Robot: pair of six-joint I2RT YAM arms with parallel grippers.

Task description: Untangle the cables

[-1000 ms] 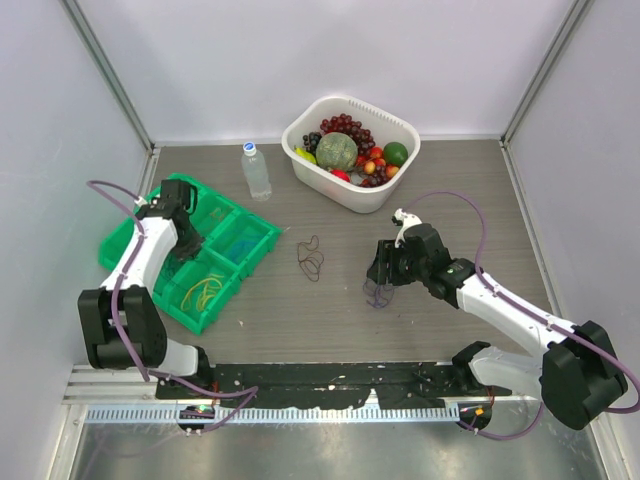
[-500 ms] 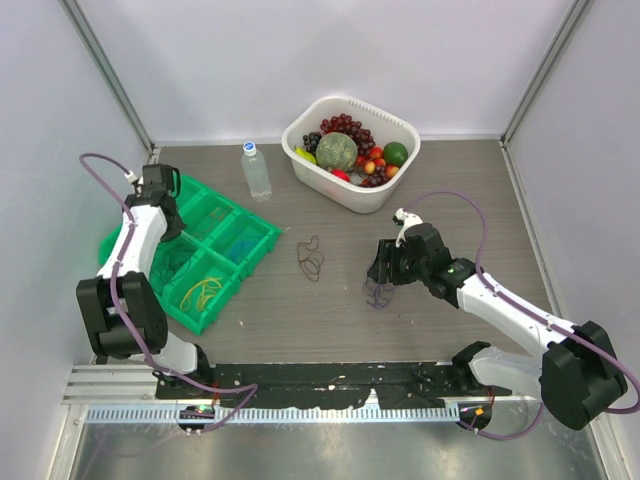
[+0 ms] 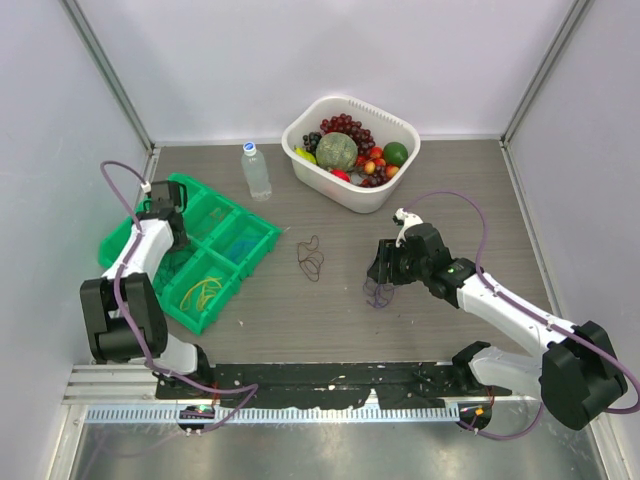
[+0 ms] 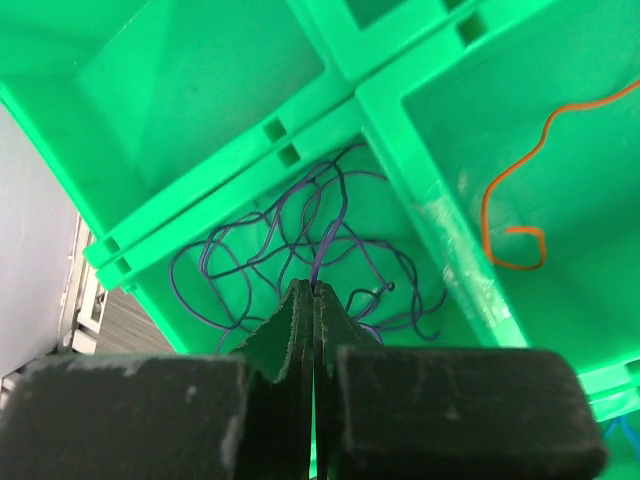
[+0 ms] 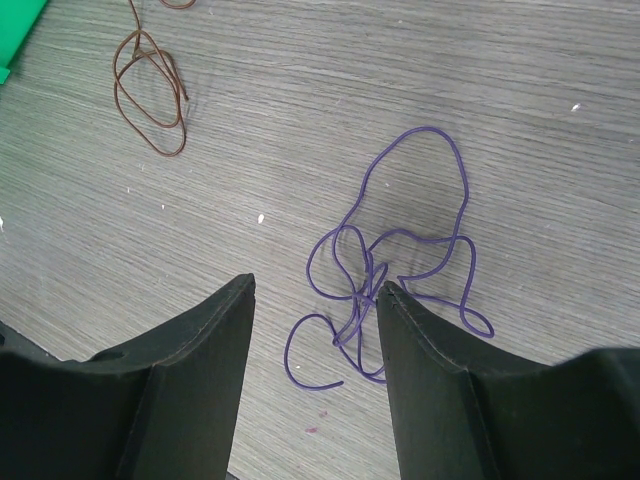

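Purple cable [image 5: 372,268] sprawled flat on the table [image 5: 560,80], right under the right gripper [image 5: 315,290], jaws wide apart. Brown cable [image 5: 150,92] well off to the side, separate. Over in the green tray [image 4: 330,120], left gripper [image 4: 312,298] pinched tight on a strand of another purple tangle [image 4: 300,235]; orange wire [image 4: 515,200] in the neighbouring compartment.
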